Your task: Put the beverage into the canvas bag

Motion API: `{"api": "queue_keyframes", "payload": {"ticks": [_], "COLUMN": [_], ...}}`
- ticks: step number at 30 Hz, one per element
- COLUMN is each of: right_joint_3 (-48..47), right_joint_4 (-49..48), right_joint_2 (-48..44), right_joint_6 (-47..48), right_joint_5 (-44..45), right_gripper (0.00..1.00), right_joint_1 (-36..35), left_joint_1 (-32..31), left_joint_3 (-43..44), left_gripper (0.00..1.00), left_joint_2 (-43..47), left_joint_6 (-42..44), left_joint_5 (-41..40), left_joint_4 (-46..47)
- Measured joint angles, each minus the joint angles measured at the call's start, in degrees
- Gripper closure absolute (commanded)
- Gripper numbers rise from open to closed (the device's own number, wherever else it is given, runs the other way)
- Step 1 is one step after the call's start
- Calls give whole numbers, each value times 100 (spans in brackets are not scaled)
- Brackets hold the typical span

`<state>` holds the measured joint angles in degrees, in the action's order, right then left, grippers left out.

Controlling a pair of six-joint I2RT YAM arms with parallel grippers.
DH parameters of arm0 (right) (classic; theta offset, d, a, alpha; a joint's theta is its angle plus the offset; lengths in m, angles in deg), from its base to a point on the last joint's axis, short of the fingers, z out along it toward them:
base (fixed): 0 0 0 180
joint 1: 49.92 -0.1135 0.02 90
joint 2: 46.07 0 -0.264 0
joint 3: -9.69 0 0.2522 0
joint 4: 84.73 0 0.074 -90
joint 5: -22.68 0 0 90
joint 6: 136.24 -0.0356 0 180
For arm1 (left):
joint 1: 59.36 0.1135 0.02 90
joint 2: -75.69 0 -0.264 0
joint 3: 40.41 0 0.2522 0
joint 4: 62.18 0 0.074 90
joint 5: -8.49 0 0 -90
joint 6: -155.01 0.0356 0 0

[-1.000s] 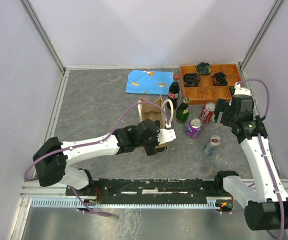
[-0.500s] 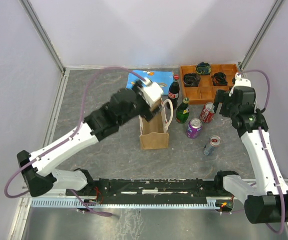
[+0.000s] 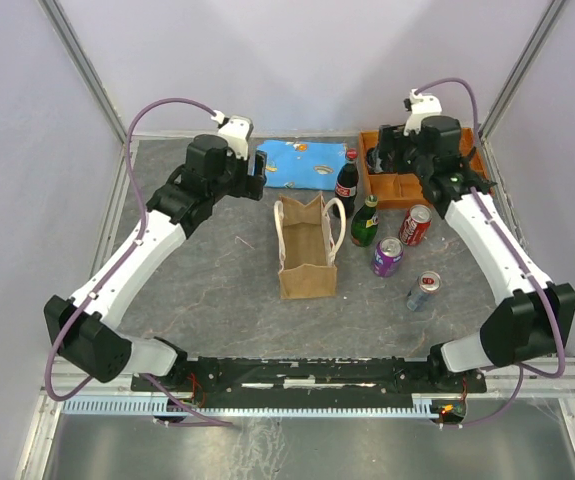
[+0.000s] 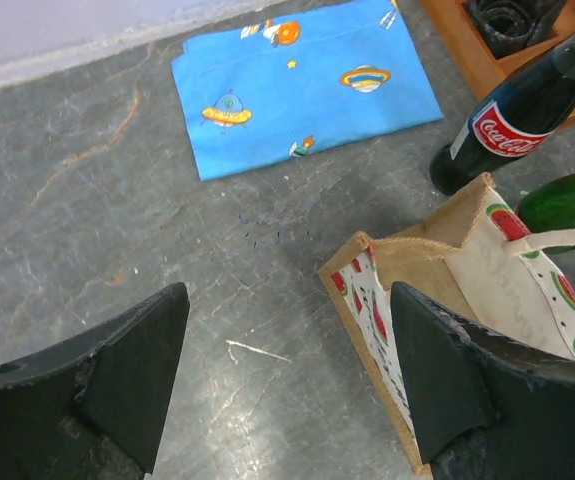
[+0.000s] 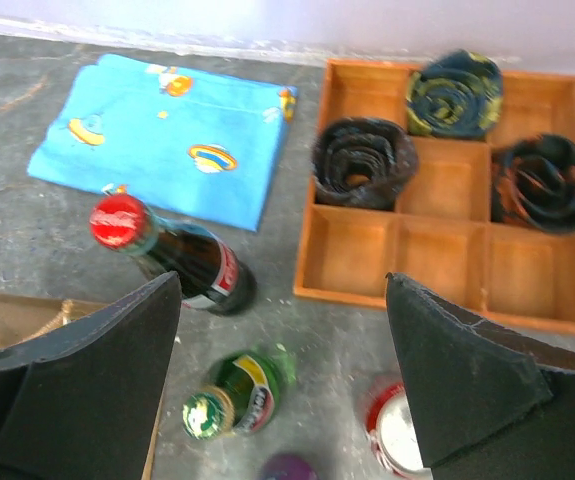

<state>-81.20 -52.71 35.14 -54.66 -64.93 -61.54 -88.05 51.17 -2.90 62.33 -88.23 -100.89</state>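
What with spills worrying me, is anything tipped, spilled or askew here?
Nothing stands out: the canvas bag stands upright and open, the cola bottle, green bottle and three cans look upright, the blue cloth lies flat, and no liquid shows on the table.

Upright canvas bag (image 4: 419, 264) near blue cloth (image 4: 302, 85)

From the left wrist I get only one corner of the canvas bag (image 4: 407, 245), with the rest running off the right and bottom edges, and the cola bottle (image 4: 512, 125) loses its cap past the right edge. From the right wrist the red can (image 5: 397, 440) sits half behind one finger (image 5: 467, 390) of the right gripper (image 5: 282, 300) and is cut by the bottom edge. The purple can (image 5: 289, 467) is a mere sliver there, and the tray (image 5: 407, 300) runs off to the right.
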Motion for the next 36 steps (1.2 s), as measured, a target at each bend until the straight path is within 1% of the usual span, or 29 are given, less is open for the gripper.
{"api": "queue_keyframes", "payload": {"ticks": [4, 10, 18, 28, 36], "right_joint_3": [15, 293, 452, 450, 437], "right_joint_4": [-498, -1088, -1440, -1753, -2013], "right_joint_2": [232, 249, 361, 1027, 1381], "right_joint_6": [17, 7, -37, -66, -66], "right_joint_5": [-136, -413, -774, -855, -789], "right_gripper": [10, 10, 10, 10, 11], "right_joint_1": [-243, -415, -577, -780, -861], "left_joint_1": [256, 476, 527, 527, 527], "left_joint_3": [-232, -525, -568, -568, -568], "left_gripper": [13, 13, 13, 14, 14], "left_joint_2": [142, 319, 343, 144, 24], "left_joint_6": [-258, -442, -461, -459, -461], "left_joint_5": [129, 256, 393, 529, 562], "left_joint_4": [-2, -20, -2, 83, 107]}}
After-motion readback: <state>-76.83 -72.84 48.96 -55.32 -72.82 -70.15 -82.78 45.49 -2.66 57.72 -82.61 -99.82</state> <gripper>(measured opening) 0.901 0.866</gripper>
